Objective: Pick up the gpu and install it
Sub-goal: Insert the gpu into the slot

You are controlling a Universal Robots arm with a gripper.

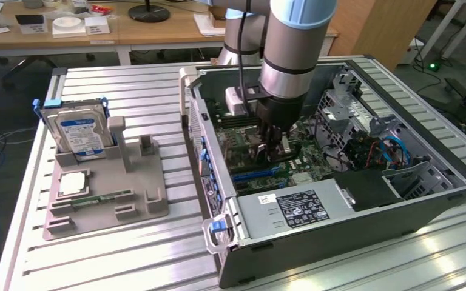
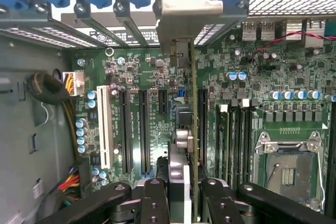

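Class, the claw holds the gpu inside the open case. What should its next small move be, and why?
Probably ease the claw a little toward the motherboard: it grips the gpu edge-on over the board, its bracket at the rear of the case, alongside a long black slot. Whether the card is seated I cannot tell.

Grey-and-silver robot arm [image 1: 293, 42]: upper links cut off by exterior view's top edge. Black pincer [image 1: 272, 151]: fingertips buried among parts inside dark open computer case [image 1: 378, 236]. Thin flat green-board gpu [image 2: 194, 103]: seen edge-on in wrist view, faces not visible, end nearest pincer hidden between black fingers [image 2: 155, 200]. Black-and-white label [image 1: 300, 208] on grey power-supply unit [image 1: 253, 221]: print too small to read. Silver hard drive with blue-white label [image 1: 79, 130]: foot hidden in grey holder [image 1: 107, 182]. Slatted metal worktop [image 1: 119, 254]: cut off at picture edges.
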